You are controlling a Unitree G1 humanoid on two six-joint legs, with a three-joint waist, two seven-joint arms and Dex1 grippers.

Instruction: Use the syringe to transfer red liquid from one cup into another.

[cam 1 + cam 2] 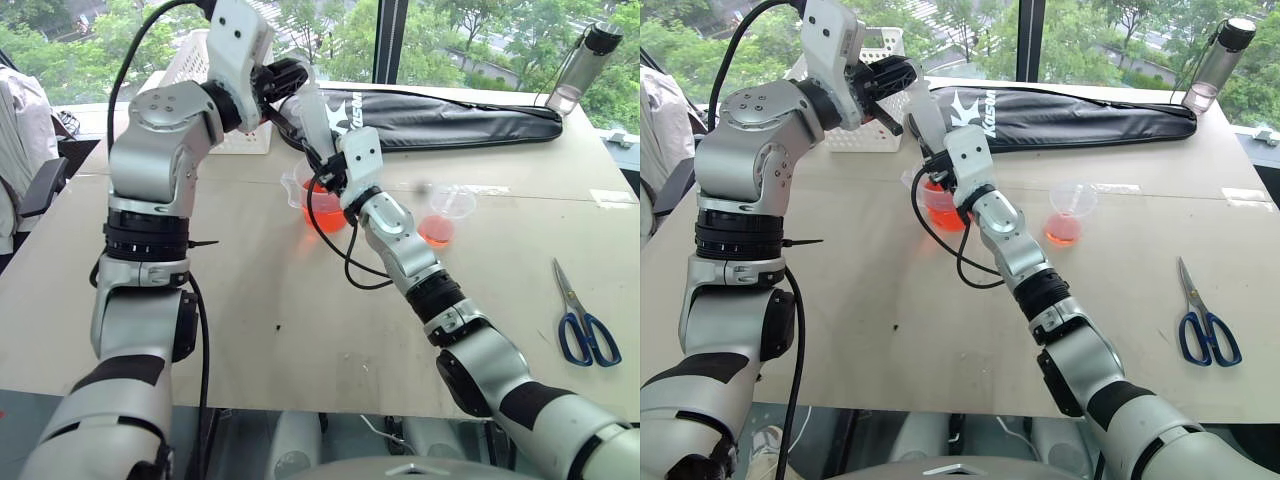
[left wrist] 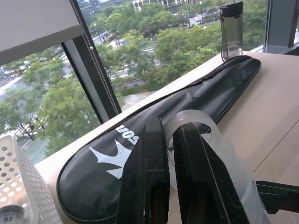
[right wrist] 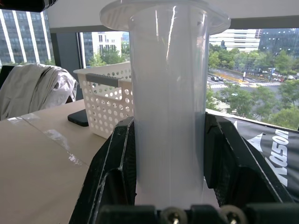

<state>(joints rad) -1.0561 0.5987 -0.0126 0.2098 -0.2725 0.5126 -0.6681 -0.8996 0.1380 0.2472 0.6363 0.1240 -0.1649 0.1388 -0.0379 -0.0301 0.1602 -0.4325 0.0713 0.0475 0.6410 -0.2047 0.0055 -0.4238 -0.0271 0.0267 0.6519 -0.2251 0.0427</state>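
Note:
The clear syringe (image 1: 313,118) stands tilted with its lower end in the handled beaker, the one cup (image 1: 300,185), which holds red liquid (image 1: 326,216). My right gripper (image 3: 168,163) is shut on the syringe's translucent barrel (image 3: 168,102), one black finger on each side. Above it, my left gripper (image 2: 169,126) is shut at the round top of the plunger (image 2: 194,122). The tip is hidden behind my right hand. To the right stands another, the small handleless cup (image 1: 447,203), with a little red liquid (image 1: 436,233) at its bottom.
A long black zipped bag (image 1: 450,115) lies across the back of the table, with a white perforated basket (image 1: 190,60) at the back left and a clear bottle (image 1: 585,60) at the back right. Blue-handled scissors (image 1: 583,328) lie at the right. Light clothing (image 1: 20,120) hangs at the far left.

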